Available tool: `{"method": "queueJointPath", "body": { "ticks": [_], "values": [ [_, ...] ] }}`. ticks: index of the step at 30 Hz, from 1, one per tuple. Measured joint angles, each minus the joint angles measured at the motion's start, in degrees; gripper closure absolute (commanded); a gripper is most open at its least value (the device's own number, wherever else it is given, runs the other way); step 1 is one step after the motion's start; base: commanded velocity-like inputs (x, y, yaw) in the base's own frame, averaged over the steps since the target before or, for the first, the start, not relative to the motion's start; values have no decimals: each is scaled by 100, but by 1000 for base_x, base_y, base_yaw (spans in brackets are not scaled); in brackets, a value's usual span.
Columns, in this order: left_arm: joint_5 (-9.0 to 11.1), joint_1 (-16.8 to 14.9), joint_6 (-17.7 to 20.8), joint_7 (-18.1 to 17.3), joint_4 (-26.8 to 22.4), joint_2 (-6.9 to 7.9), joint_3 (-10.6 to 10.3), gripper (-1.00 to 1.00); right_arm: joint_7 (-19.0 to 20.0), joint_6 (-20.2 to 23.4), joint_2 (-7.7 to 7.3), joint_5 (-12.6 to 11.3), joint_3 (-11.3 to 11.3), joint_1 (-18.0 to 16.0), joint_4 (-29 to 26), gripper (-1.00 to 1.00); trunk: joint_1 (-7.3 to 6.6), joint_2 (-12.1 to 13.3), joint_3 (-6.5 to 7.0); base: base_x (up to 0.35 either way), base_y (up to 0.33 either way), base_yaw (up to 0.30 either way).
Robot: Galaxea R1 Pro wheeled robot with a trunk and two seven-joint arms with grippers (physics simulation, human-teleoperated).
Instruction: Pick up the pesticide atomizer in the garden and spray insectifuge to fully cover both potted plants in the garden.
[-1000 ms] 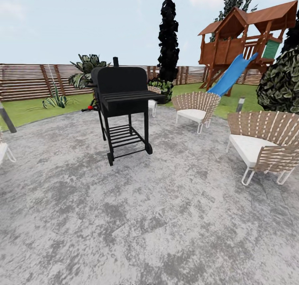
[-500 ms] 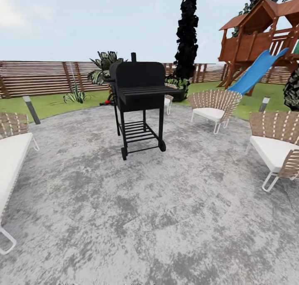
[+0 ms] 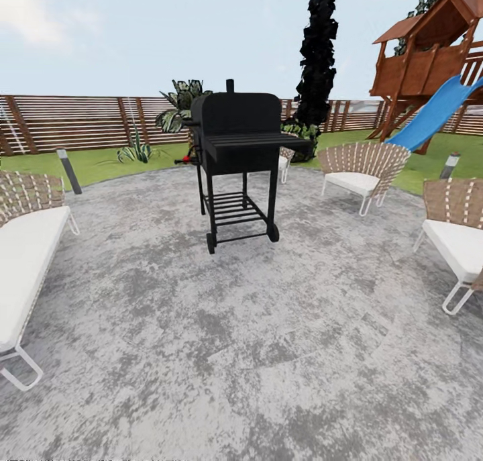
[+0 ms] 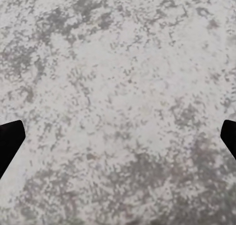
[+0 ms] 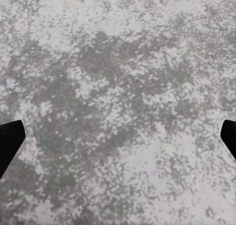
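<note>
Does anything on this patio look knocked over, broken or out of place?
Nothing stands out. The black grill stands upright on the grey patio, the woven chairs sit level around it, and the fence looks whole. A small red thing beside the grill is too small to identify.

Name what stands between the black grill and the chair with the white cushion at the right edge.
In the head view, another woven chair with a white cushion stands between the grill and that chair.

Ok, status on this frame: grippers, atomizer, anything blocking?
Both grippers open, empty, over grey patio. Small red-topped object on the ground beyond the black grill, possibly the atomizer, too small to tell. Grill stands in between.
</note>
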Motion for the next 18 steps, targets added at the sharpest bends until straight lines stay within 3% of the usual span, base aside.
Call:
{"method": "queueJointPath", "body": {
  "ticks": [18],
  "values": [
    [0, 1, 6, 0, -2, 0, 1, -100, -7, 8, 8, 0, -3, -1, -24, -100, 395, -722, -323, 0, 0, 260]
  ]
}}
